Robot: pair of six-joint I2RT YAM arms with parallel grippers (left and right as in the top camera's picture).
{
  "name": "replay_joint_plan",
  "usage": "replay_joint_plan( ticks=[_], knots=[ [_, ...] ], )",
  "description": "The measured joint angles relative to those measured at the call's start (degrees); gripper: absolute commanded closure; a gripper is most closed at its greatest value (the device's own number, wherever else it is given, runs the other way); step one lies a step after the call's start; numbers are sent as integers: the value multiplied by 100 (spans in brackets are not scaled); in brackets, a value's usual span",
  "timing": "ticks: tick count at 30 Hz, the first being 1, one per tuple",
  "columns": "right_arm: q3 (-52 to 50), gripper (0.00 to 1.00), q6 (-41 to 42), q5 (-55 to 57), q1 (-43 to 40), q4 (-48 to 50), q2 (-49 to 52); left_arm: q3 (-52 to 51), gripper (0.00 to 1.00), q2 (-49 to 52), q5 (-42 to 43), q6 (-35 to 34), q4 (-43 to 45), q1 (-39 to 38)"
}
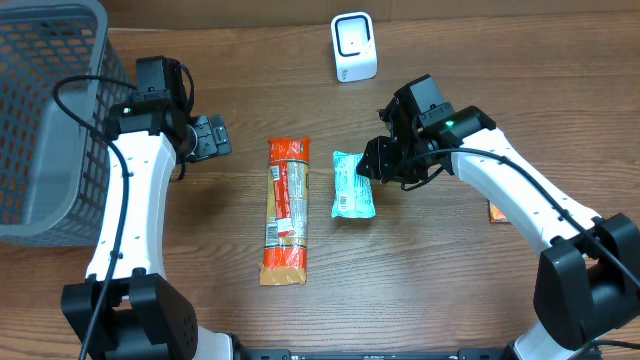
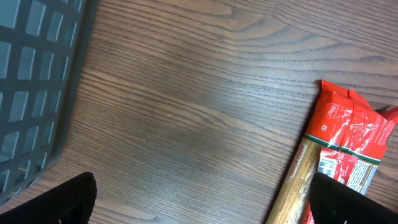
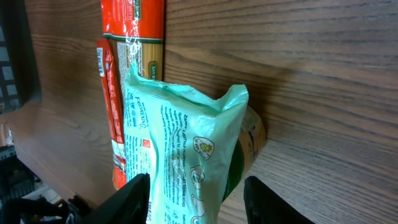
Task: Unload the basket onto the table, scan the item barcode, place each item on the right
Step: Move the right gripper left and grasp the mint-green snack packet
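Green snack packet is resting on top of a round can in front of the white scanner, well apart from it, with its long axis pointing roughly at the scanner. Right gripper is sitting at the packet's scanner-end corner. In the right wrist view its fingers are straddling the crinkled end, standing about half apart. They are not pinching yet.

Left gripper is hanging with its jaws spread wide and nothing between them. It is off to the side of the scanner and farther from the packet, with the long spaghetti pack lying between them.

The right arm is clearly the nearer one. Judging from this, the coming move is a grasp of the packet. The barcode side is too small to be made out.
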Motion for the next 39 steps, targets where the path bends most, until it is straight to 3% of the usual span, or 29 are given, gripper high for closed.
replay_joint_plan(
  ticks=[18, 33, 39],
  knots=[
    [-315, 52, 133, 44, 118, 378, 0, 0, 0, 0, 0, 0, 0, 0],
    [-315, 64, 149, 149, 297, 485, 0, 0, 0, 0, 0, 0, 0, 0],
    [-315, 64, 149, 170, 297, 474, 0, 0, 1, 0, 0, 0, 0, 0]
  ],
)
